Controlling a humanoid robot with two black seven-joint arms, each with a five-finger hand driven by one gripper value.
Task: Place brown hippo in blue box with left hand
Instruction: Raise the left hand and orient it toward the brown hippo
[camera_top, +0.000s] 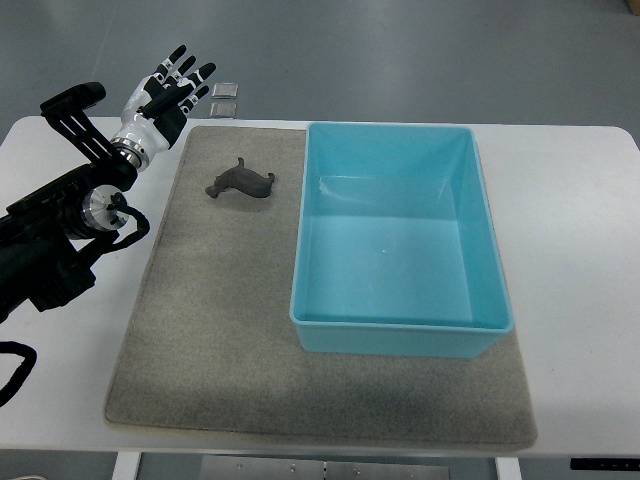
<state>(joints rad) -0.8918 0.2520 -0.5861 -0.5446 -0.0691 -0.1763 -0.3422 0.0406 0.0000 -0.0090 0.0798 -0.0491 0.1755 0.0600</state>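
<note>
A small brown hippo (241, 182) lies on the grey mat (230, 330), just left of the blue box (400, 318). The box is an open light-blue bin with nothing inside. My left hand (172, 86) hovers over the table's far left corner, up and to the left of the hippo, its fingers spread and holding nothing. A clear gap separates the hand from the hippo. The right arm does not show.
The white table (575, 230) carries the mat and box. Two small clear square items (225, 98) lie at the table's far edge, just right of my left hand. The black left arm (55, 235) crosses the table's left side.
</note>
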